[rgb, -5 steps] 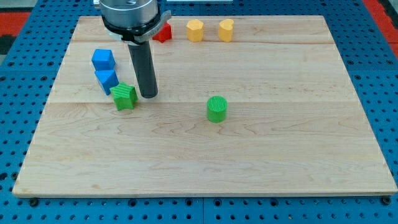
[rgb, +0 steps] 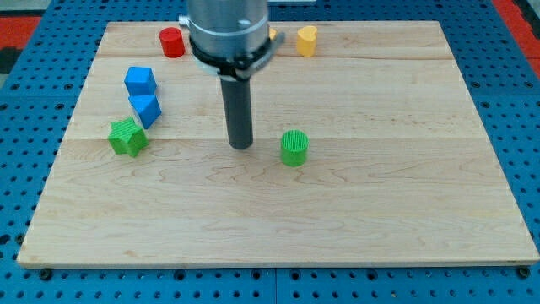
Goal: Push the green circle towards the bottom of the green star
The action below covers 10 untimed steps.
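The green circle [rgb: 294, 148] stands near the middle of the wooden board [rgb: 337, 219]. The green star [rgb: 127, 138] lies at the view's left, just below the two blue blocks. My tip [rgb: 241, 146] rests on the board a short way to the left of the green circle, not touching it, and far to the right of the green star.
Two blue blocks [rgb: 140, 81] [rgb: 146, 109] sit above the green star. A red block [rgb: 172, 41] and a yellow block [rgb: 307, 40] lie along the board's top edge; another yellow block is mostly hidden behind the arm.
My tip has moved right, from beside the green star to near the green circle. The green star now lies further left. The green circle has not moved.
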Available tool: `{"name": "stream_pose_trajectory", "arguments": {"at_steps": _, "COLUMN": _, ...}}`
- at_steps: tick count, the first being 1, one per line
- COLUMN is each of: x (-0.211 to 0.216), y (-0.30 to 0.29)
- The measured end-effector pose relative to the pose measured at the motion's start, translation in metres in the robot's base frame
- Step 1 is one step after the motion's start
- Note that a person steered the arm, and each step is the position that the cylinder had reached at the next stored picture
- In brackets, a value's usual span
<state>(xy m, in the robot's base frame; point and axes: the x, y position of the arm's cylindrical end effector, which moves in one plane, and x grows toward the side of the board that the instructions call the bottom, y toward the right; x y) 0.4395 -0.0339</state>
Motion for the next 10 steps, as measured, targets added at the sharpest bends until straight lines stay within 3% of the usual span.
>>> {"name": "stream_pose_trajectory", "arguments": {"at_steps": 1, "x": 0.002, "y": 0.111}}
{"name": "stream_pose_trajectory", "arguments": {"at_steps": 2, "x": 0.061, "y": 0.126}}
{"name": "stream_pose_trajectory", "arguments": {"at_steps": 3, "x": 0.079, "y": 0.065}}
{"name": "stream_pose_trajectory", "arguments": {"at_steps": 4, "x": 0.075, "y": 0.119}}
{"name": "stream_pose_trajectory", "arguments": {"at_steps": 5, "x": 0.018, "y": 0.125}}
{"name": "stream_pose_trajectory", "arguments": {"at_steps": 6, "x": 0.036, "y": 0.02}}
{"name": "stream_pose_trajectory", "arguments": {"at_steps": 7, "x": 0.066, "y": -0.039}}
{"name": "stream_pose_trajectory", "arguments": {"at_steps": 8, "x": 0.081, "y": -0.001}}
{"name": "stream_pose_trajectory", "arguments": {"at_steps": 9, "x": 0.128, "y": -0.04}}
{"name": "stream_pose_trajectory", "arguments": {"at_steps": 10, "x": 0.106, "y": -0.075}}
